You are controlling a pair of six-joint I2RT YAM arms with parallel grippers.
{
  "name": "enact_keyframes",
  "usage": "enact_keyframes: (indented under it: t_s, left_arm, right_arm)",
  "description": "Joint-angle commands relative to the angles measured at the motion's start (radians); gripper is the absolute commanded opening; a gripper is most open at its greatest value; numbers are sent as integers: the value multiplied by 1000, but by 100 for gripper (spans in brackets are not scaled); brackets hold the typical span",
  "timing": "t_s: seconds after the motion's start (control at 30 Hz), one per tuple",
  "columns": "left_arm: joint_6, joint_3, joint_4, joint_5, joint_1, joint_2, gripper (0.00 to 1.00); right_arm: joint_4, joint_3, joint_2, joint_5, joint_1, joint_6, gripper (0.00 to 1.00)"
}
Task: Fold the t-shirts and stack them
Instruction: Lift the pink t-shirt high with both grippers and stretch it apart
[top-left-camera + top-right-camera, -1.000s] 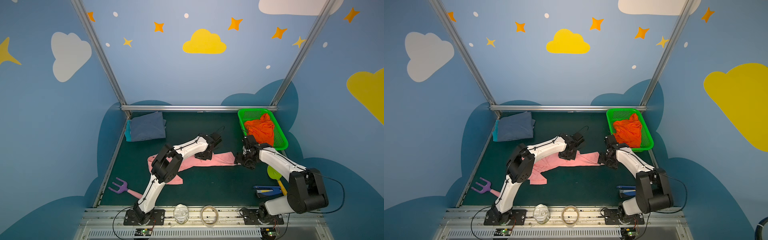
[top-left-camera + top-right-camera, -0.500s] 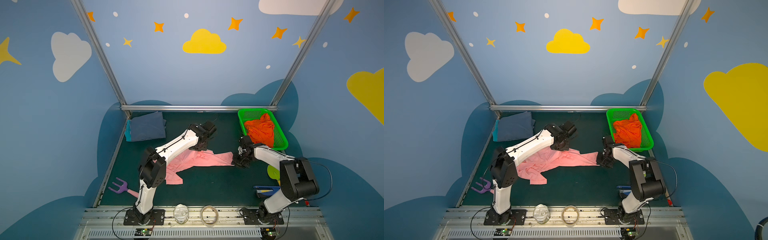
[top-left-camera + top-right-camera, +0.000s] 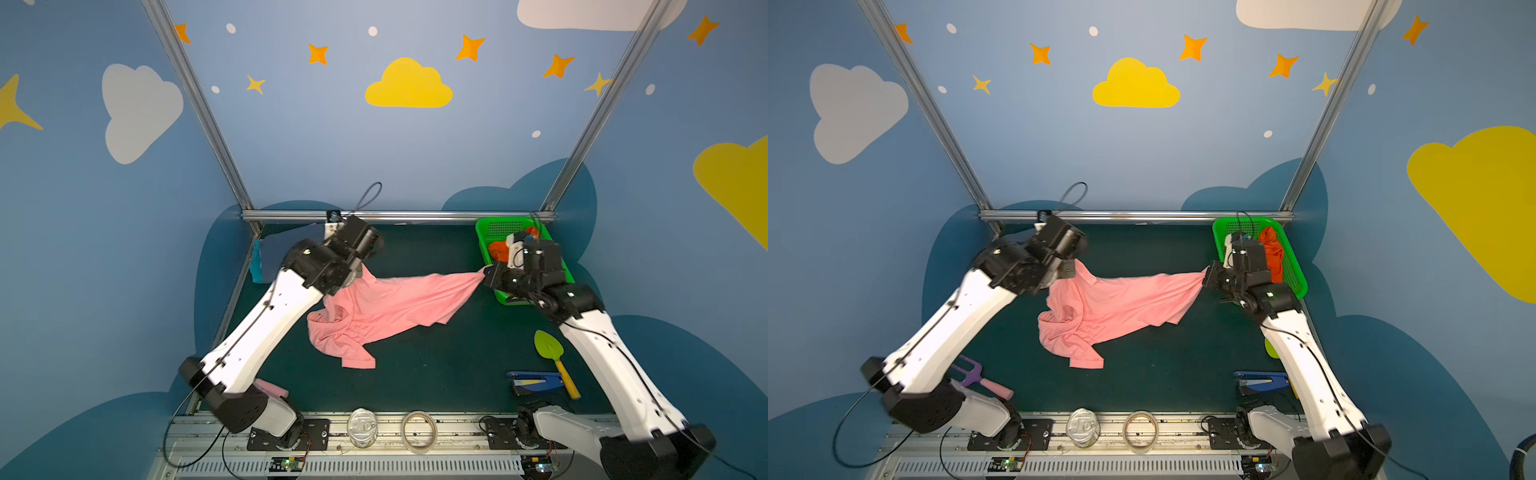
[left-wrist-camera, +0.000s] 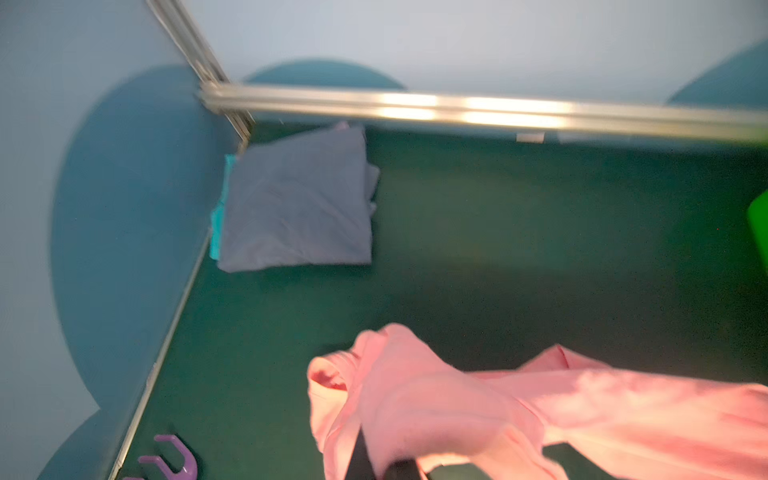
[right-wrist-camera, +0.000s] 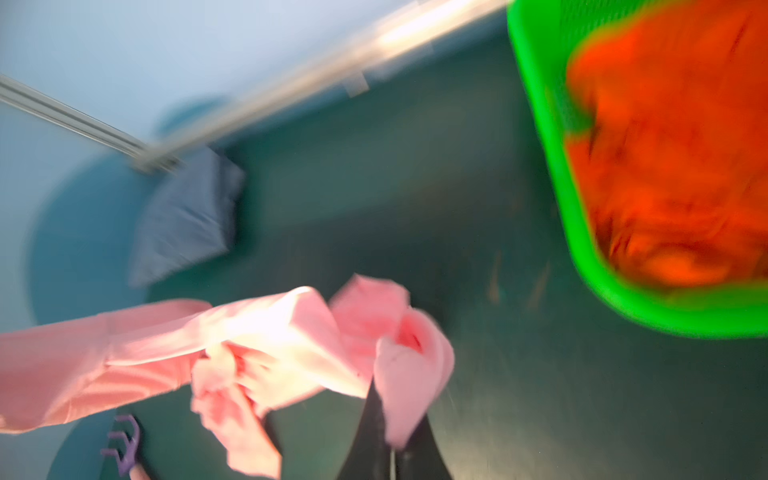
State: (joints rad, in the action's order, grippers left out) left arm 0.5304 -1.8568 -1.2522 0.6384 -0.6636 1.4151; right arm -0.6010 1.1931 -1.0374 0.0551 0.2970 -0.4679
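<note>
Broadly, the dark green table (image 3: 415, 395) carries everything, and across its middle hangs the pink t-shirt (image 3: 390, 307), pulled into a line between the two arms while its lower part sags and rests crumpled on the mat. At the far right stands the green basket (image 3: 481, 241) with the orange t-shirt (image 5: 673, 145) bundled inside. In the far left corner the slate blue t-shirt (image 4: 295, 203) lies folded on top of the teal t-shirt (image 4: 217, 220), of which only an edge shows. The left gripper (image 4: 380, 462) is clamped on a bunched part of the pink cloth, and the right gripper (image 3: 487, 277) is pinched tight on the opposite end, just beside the basket's near corner. The step in hand looks like spreading the shirt flat before folding. To do it well, both arms should probably rise together so the sagging half clears the mat (a dragged hem would crease), hold only mild tension so neither pinch slips, then lay it down in the bare middle, well apart from basket and folded pile.
</note>
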Motion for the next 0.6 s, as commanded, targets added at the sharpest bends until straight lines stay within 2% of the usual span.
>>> enact_keyframes:
  t_s: [0.0, 0.1, 0.23, 0.57]
  left_arm:
    - [-34, -71, -39, 177, 1, -111, 4]
    - [-72, -157, -38, 219, 1, -177, 4]
    - [-131, -258, -8, 222, 1, -231, 4]
    - [-264, -447, 84, 227, 1, -217, 4]
  right_arm:
    - [70, -15, 139, -91, 8, 21, 0]
    - [9, 88, 184, -114, 8, 30, 0]
    - [-70, 229, 176, -73, 11, 34, 0]
    - [-44, 336, 186, -106, 11, -1, 0]
